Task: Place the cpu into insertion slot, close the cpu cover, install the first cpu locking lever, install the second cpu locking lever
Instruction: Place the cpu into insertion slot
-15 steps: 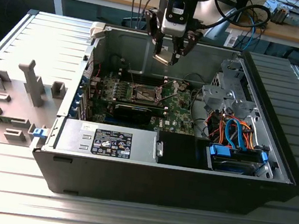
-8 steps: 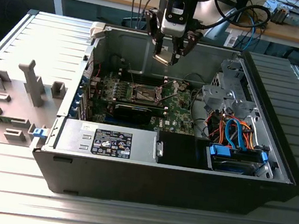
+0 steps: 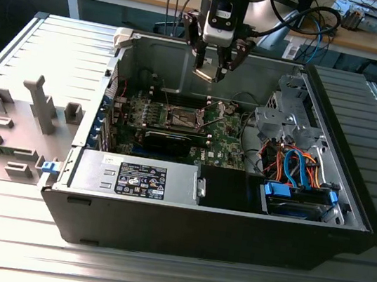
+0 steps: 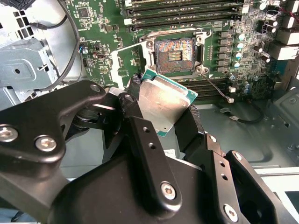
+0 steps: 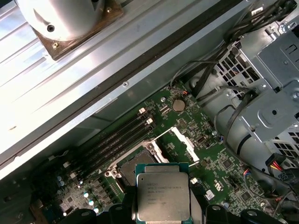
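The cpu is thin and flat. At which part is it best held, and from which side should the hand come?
By two opposite edges, approached from the flat metal top's side, as the hand holds the cpu now. It is thin and flat, so probably only the edges give opposed faces to pinch.

Seemingly open room above insertion slot (image 4: pixel 176 51)

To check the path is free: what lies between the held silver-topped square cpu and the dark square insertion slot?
Nothing. In the exterior view, open air separates the silver-topped square cpu, held by the gripper, from the dark insertion slot.
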`<state>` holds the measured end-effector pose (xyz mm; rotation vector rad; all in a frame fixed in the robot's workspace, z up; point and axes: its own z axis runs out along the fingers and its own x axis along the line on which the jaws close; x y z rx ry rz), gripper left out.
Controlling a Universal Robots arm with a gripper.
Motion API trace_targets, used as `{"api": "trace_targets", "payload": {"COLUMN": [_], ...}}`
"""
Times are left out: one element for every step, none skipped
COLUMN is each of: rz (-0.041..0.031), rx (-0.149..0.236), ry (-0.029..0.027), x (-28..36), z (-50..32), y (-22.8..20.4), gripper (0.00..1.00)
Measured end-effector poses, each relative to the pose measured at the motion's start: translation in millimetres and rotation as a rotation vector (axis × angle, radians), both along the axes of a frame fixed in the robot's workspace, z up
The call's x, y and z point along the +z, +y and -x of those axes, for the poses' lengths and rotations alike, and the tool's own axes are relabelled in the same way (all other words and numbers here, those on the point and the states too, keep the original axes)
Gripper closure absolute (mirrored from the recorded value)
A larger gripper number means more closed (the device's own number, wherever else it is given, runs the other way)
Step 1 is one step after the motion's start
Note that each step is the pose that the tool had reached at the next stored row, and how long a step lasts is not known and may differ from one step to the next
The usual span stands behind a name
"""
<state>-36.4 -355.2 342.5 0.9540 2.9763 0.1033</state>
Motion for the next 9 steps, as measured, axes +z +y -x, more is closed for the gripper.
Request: {"api": "trace_targets", "payload": {"rz": [0.0000, 0.0001, 0.0000, 0.0000, 0.0000, 0.0000, 0.0001, 0.0001, 0.0001], "rx": [-0.001, -0.001, -0.002, -0.004, -0.006, -0.007, -0.008, -0.009, -0.009], "ry": [0.0000, 0.0000, 0.0000, 0.0000, 0.0000, 0.0000, 0.0000, 0.0000, 0.0001], "x": [0.0, 0.0, -0.1, -0.2, -0.3, -0.4, -0.4, -0.5, -0.5], "z": [0.0, 0.0, 0.0, 0.0, 0.0, 0.0, 0.0, 0.0, 0.0], "y": [0.0, 0.0, 0.0, 0.0, 0.0, 0.0, 0.0, 0.0, 0.0], "gripper": [0.46, 0.46, 0.46, 0.46, 0.46, 0.46, 0.46, 0.46, 0.46]}}
